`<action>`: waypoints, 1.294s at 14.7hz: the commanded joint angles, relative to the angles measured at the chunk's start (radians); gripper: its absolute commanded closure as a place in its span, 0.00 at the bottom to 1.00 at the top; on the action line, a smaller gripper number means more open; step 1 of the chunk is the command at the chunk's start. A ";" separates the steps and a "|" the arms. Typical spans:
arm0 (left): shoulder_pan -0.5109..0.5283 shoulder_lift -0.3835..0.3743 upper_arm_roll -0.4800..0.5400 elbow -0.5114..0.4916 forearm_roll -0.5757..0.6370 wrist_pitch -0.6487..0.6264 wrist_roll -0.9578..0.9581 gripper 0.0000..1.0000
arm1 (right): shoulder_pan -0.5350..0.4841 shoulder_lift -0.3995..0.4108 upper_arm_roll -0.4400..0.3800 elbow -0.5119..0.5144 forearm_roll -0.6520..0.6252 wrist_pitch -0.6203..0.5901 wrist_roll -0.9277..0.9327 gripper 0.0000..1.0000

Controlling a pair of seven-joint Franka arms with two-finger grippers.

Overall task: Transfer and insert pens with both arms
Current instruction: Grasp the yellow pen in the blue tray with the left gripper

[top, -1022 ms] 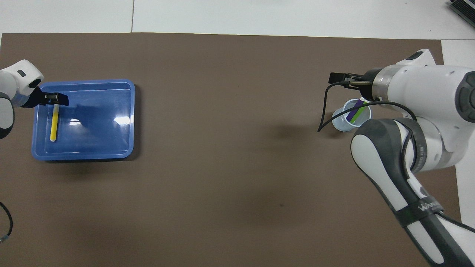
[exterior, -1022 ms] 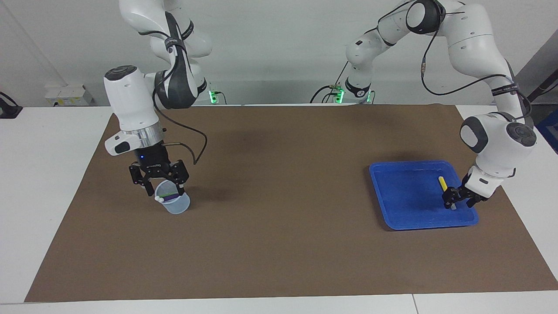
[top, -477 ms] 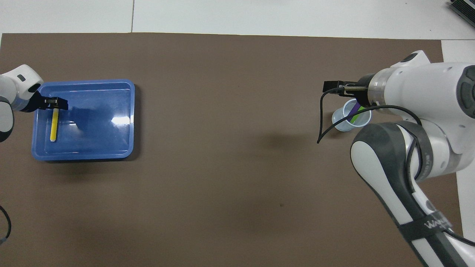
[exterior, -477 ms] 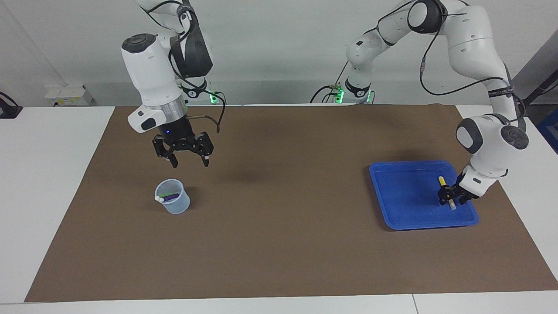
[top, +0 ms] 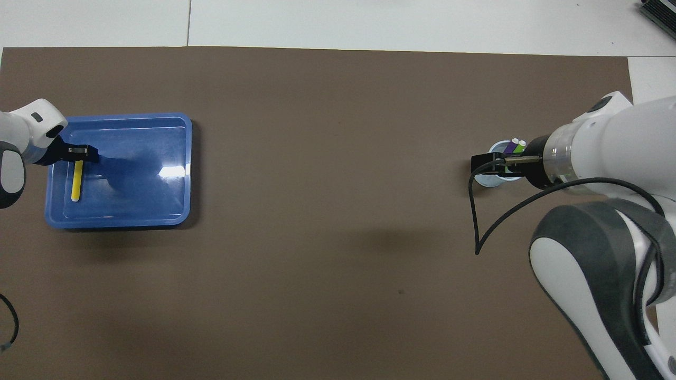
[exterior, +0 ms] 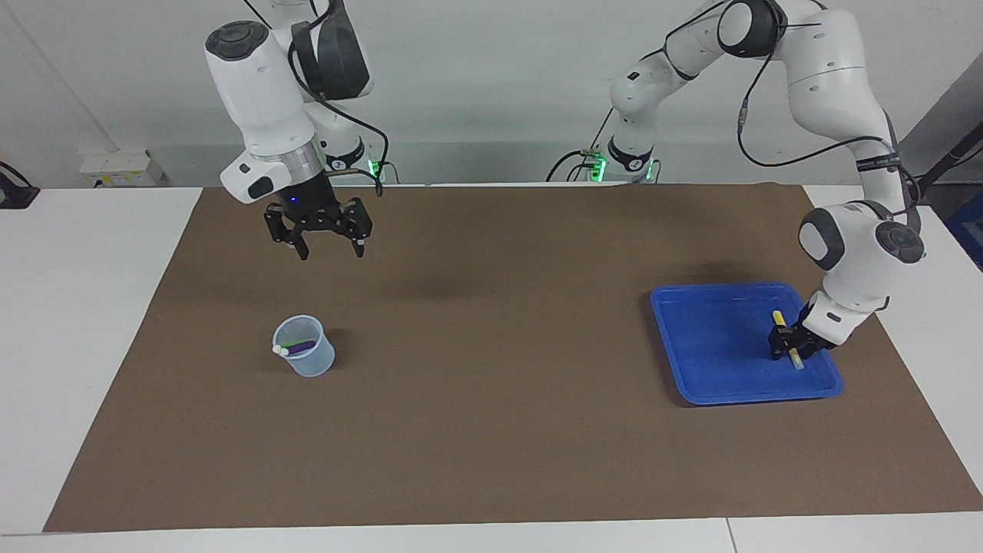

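The yellow pen lies in the blue tray at the left arm's end of the table. It also shows in the overhead view. My left gripper is low in the tray, its fingers closing around the pen near its white tip end. The purple pen and lime green pen stand slanted in a clear cup at the right arm's end. My right gripper is open and empty, raised high over the mat. From overhead the right gripper partly covers the cup.
A brown mat covers most of the white table. The tray holds only the yellow pen. The right arm's black cable hangs in a loop over the mat beside the cup.
My right gripper rose from the cup's rim and drew back toward the robots, open and empty. My left gripper's fingers narrowed but are not yet closed around the yellow pen.
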 commanded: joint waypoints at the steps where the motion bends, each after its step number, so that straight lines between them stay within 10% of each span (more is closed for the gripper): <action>1: 0.017 -0.035 -0.004 -0.046 0.019 0.023 0.005 0.64 | -0.005 -0.022 0.005 -0.007 -0.012 -0.022 -0.013 0.00; 5: 0.015 -0.035 -0.004 -0.042 0.019 0.015 0.004 1.00 | -0.005 -0.022 0.008 -0.007 0.004 -0.018 0.004 0.00; 19: -0.005 -0.037 -0.057 0.095 -0.200 -0.215 -0.005 1.00 | -0.007 -0.026 0.005 -0.027 0.145 0.041 0.019 0.00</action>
